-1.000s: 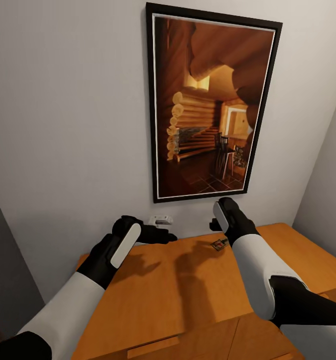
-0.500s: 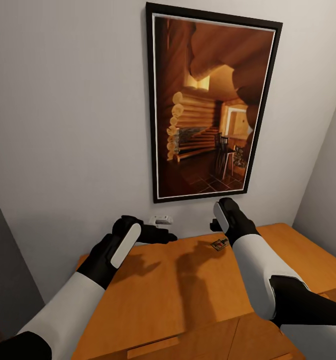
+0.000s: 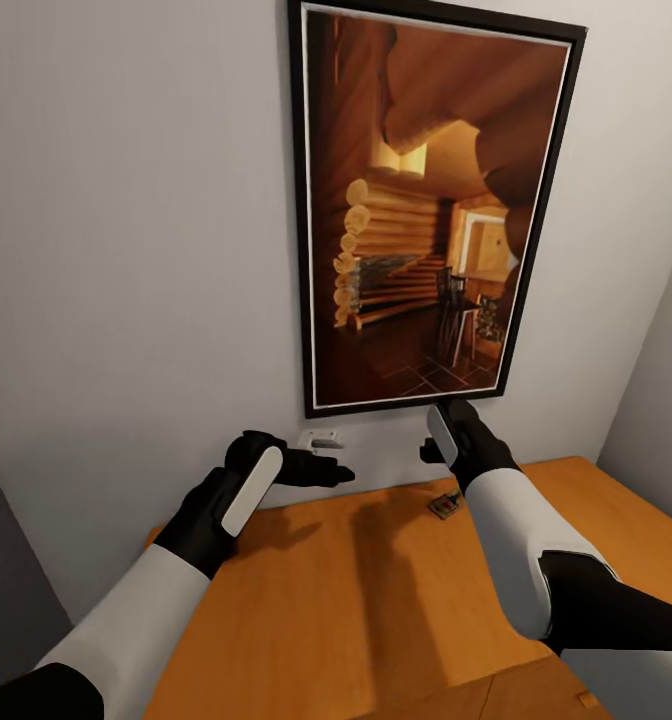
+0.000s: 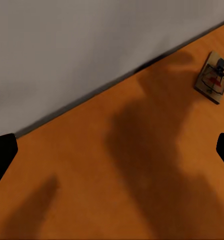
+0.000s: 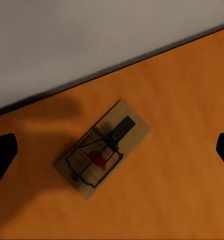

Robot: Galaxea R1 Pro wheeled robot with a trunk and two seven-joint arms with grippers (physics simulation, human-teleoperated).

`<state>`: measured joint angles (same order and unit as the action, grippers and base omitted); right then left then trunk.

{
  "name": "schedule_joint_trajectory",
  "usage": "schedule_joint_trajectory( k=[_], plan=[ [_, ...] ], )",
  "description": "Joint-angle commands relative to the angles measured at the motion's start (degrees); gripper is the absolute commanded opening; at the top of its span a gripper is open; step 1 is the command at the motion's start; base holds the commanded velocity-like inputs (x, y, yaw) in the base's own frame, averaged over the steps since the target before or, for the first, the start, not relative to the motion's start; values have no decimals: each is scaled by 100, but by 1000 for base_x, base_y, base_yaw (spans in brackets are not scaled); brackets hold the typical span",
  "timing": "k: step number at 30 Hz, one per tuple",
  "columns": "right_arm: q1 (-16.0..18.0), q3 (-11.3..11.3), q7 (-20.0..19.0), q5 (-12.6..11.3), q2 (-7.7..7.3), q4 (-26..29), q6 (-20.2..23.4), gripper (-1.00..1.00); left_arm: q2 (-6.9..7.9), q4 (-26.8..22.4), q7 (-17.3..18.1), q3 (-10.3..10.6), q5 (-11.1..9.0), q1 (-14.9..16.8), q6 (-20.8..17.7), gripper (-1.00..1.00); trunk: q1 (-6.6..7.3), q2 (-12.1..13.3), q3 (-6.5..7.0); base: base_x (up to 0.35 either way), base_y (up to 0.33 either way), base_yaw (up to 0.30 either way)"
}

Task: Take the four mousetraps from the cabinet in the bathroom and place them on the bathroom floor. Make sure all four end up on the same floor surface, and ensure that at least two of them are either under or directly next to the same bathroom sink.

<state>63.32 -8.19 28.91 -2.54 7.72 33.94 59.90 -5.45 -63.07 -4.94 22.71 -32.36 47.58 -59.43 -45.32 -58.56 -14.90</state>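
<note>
cabinet [image 3: 356,600] top, near | left gripper [image 3: 321,470] fingers spread, empty, over left rear | right gripper [image 5: 112,150] spread, above mousetrap [image 3: 441,505] near far wall [image 3: 126,250] | risk: thin flat trap might skid toward the wall when pinched

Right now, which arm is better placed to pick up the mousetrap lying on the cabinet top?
Right. The right gripper hangs open just above the mousetrap, which sits centred between its fingers in its wrist view. The left gripper is farther off, across the cabinet top.
</note>
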Motion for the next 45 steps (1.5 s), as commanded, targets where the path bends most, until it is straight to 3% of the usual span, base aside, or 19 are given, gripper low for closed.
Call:
schedule_joint_trajectory(
  k=[1, 6, 12, 16, 20, 25, 45],
  plan=[
    [5, -24, 36, -28, 4, 6, 10, 100, 1, -4, -51, 5, -56, 5, -21, 100, -1, -5, -8, 29, 0, 0],
    [5, -88, 36, -32, -59, -2, 10, 100, 1, -4, -51, 5, -59, 5, -24, 100, -1, -5, -8, 15, 0, 0],
    [5, -375, 36, -35, -184, -82, 10, 100, 1, -4, -51, 5, -60, 5, -25, 100, -1, -5, -8, 4, 0, 0],
    [5, -614, 36, -36, -339, -360, -159, 100, 1, -4, -51, 5, -60, 5, -25, 100, -1, -5, -8, 1, 0, 0],
    [5, -684, 36, -42, -530, -607, -360, 100, 1, -4, -50, 5, -60, 5, -25, 100, -1, -5, -8, 0, 0, 0],
    [5, -710, 14, -45, -646, -725, -474, 100, -1, -4, -50, 5, -60, 5, -25, 100, -1, -5, -8, 0, 0, 0],
    [5, -719, -84, -100, -605, -766, -536, 100, -4, -4, -51, 13, -60, 5, -25, 100, -1, -5, -8, 0, 0, 0]
  ],
)
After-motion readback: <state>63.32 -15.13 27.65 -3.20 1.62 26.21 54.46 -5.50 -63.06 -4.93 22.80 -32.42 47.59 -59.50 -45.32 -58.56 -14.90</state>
